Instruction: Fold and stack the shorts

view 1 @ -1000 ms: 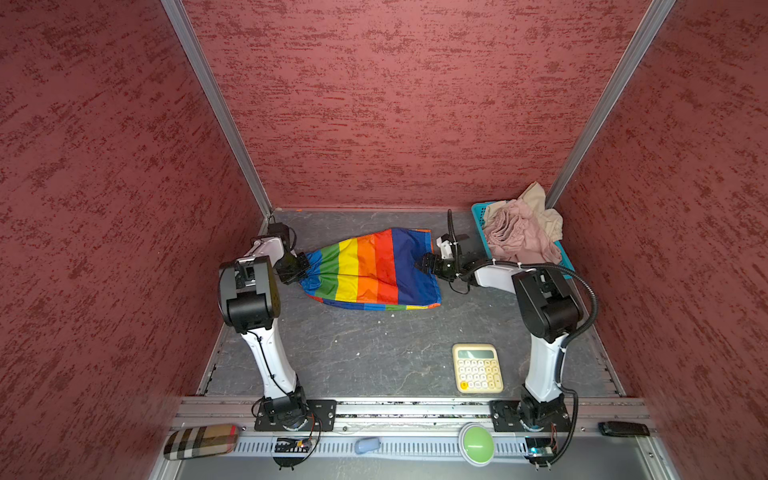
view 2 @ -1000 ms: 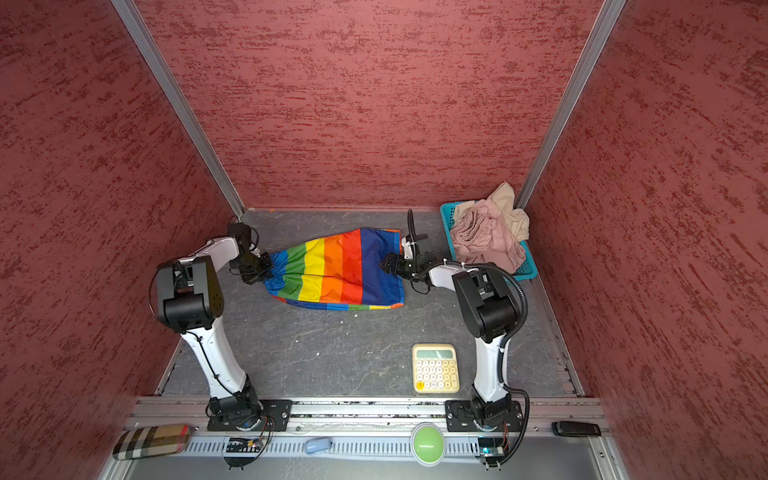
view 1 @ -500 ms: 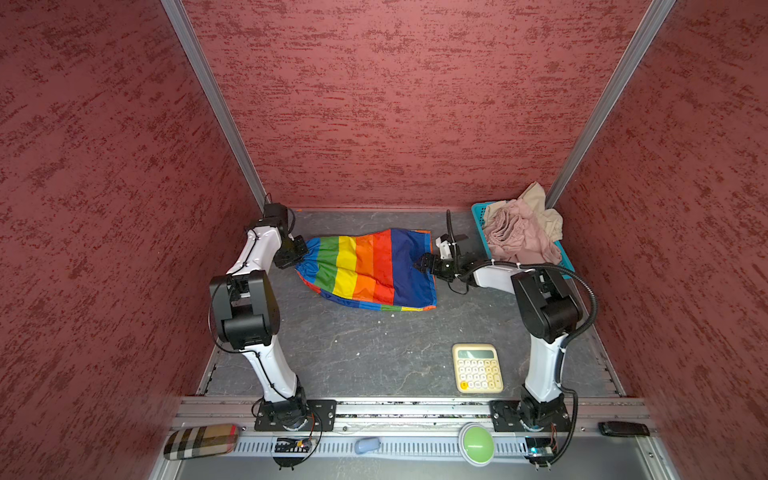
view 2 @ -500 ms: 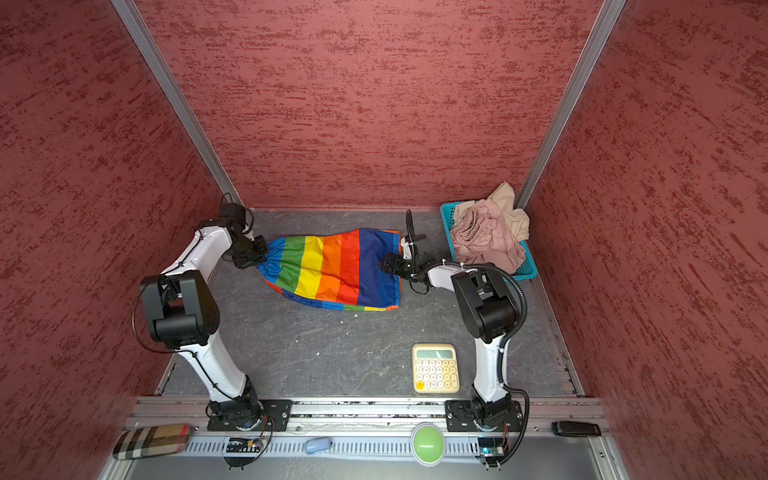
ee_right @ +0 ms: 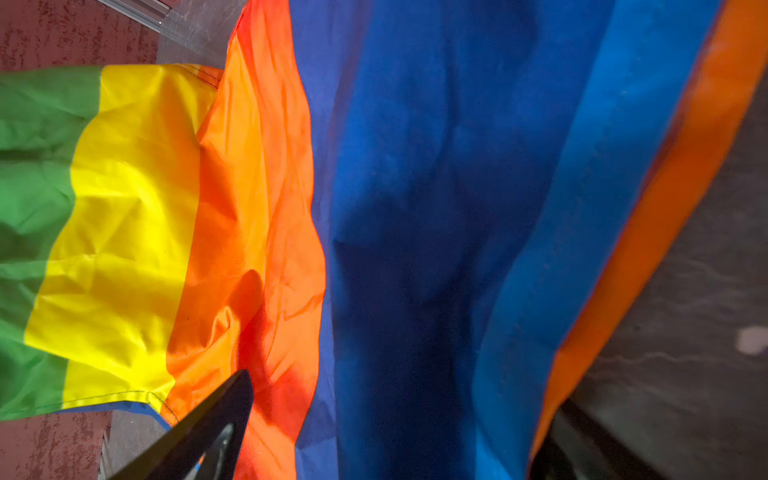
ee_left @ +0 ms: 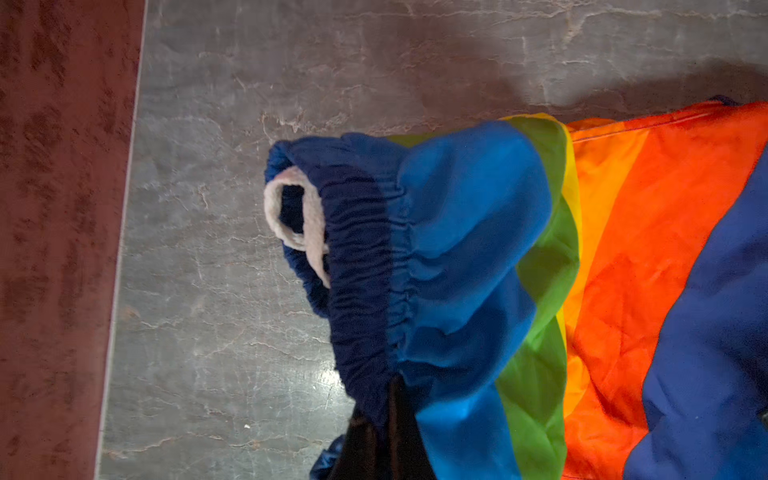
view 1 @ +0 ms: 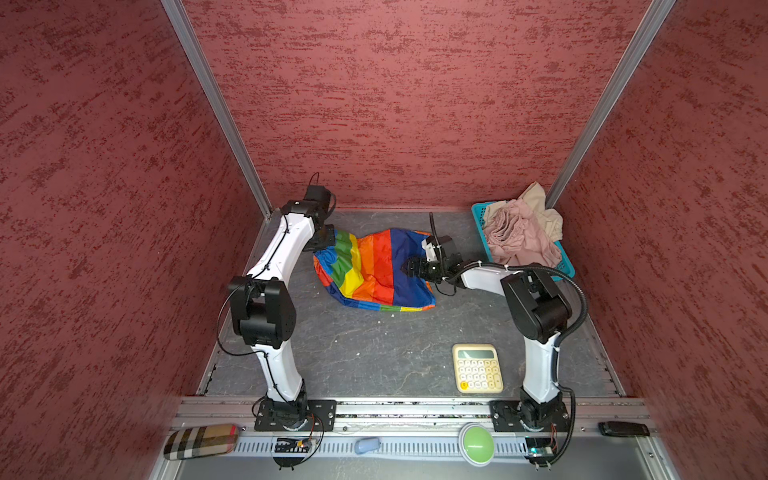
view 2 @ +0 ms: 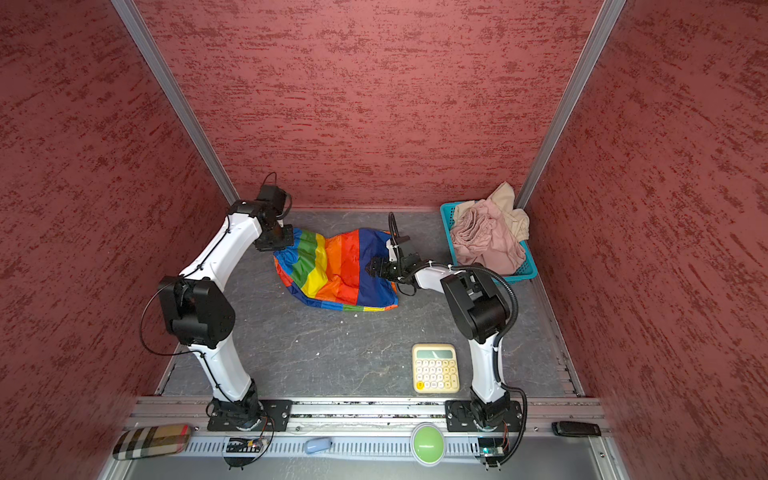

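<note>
The rainbow shorts (view 1: 374, 270) (view 2: 336, 270) lie crumpled at the back middle of the grey table. My left gripper (view 1: 328, 241) (view 2: 286, 241) (ee_left: 390, 386) is shut on their dark blue gathered waistband (ee_left: 357, 270), which is bunched and held up at the left end. A white drawstring loop (ee_left: 291, 232) hangs out of it. My right gripper (view 1: 409, 266) (view 2: 372, 266) (ee_right: 403, 390) stands open over the blue panel (ee_right: 415, 208) at the right end, one finger on each side. The pink shorts (view 1: 515, 241) and beige shorts (view 1: 540, 208) are piled in the teal basket (view 1: 567, 266).
A yellow calculator (view 1: 477, 368) lies on the table in front of the right arm. On the front rail are a plaid case (view 1: 201, 440), a green button (view 1: 476, 442) and a black remote (view 1: 623, 428). Red walls close in on three sides.
My left gripper has moved up and rightward with the waistband, bunching the shorts' left end. The right gripper has stayed open and nearly still.
</note>
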Controlling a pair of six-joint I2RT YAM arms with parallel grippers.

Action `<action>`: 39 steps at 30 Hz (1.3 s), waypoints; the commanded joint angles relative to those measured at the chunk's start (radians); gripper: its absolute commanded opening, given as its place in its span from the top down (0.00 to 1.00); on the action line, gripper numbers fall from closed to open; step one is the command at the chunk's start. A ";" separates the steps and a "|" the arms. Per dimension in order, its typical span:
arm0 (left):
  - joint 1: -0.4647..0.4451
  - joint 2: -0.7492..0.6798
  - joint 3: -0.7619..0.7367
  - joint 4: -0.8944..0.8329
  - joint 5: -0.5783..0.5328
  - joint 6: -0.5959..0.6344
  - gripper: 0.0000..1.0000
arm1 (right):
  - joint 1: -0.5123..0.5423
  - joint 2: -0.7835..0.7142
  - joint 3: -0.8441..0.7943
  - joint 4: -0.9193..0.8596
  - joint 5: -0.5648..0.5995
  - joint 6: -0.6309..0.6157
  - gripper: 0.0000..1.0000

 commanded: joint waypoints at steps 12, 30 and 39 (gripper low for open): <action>-0.090 -0.034 0.056 -0.068 -0.180 0.063 1.00 | -0.010 -0.144 0.058 -0.295 0.199 -0.092 0.01; -0.168 -0.064 0.003 -0.066 -0.164 0.018 1.00 | 0.162 0.047 0.110 0.471 -0.205 0.517 0.01; 0.052 -0.165 -0.250 0.108 0.182 -0.063 1.00 | 0.264 0.246 0.220 0.505 -0.183 0.602 0.01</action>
